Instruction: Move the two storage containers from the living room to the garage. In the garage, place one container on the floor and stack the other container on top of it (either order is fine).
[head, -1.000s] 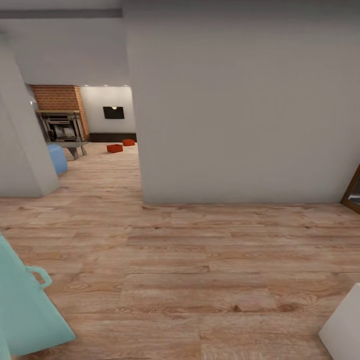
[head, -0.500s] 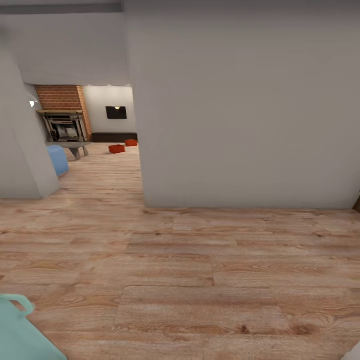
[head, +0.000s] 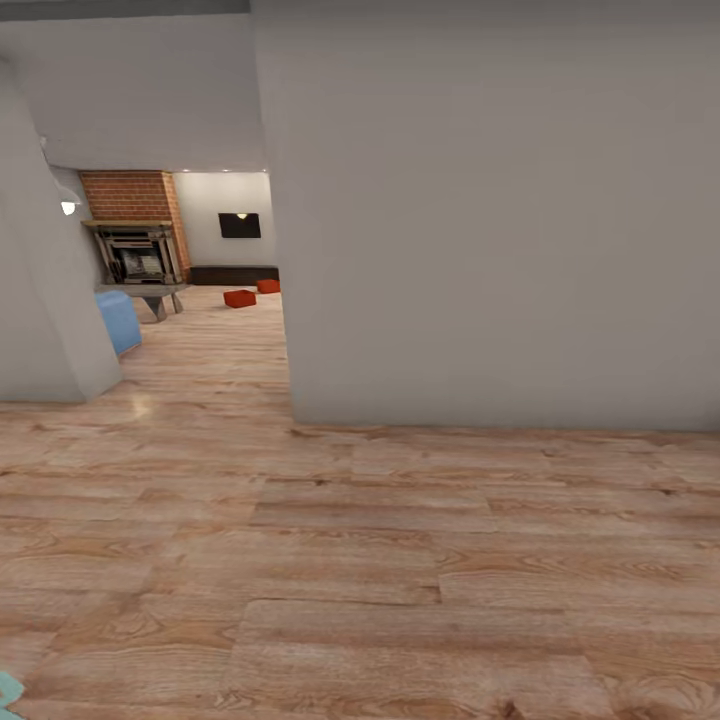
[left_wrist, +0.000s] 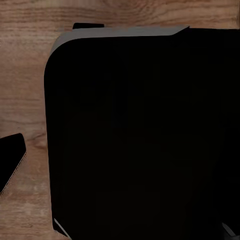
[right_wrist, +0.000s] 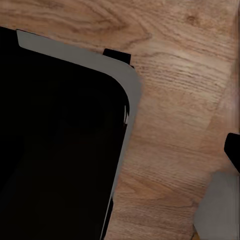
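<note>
Both storage containers (head: 250, 293) lie far ahead, seemingly just before the low dark cabinet (head: 235, 275); jaw states I cannot tell.

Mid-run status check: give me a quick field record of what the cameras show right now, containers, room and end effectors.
location: hallway on light wood plank floor, facing a grey wall
living room: seen through the opening at left, with brick fireplace and black wall TV
storage containers: two orange-red boxes on the far floor, nearer one, farther one, apart from each other
other: blue seat by the left wall corner
wrist views: dark robot body over wood floor
end effectors: state cannot be told
carried load: none seen
</note>
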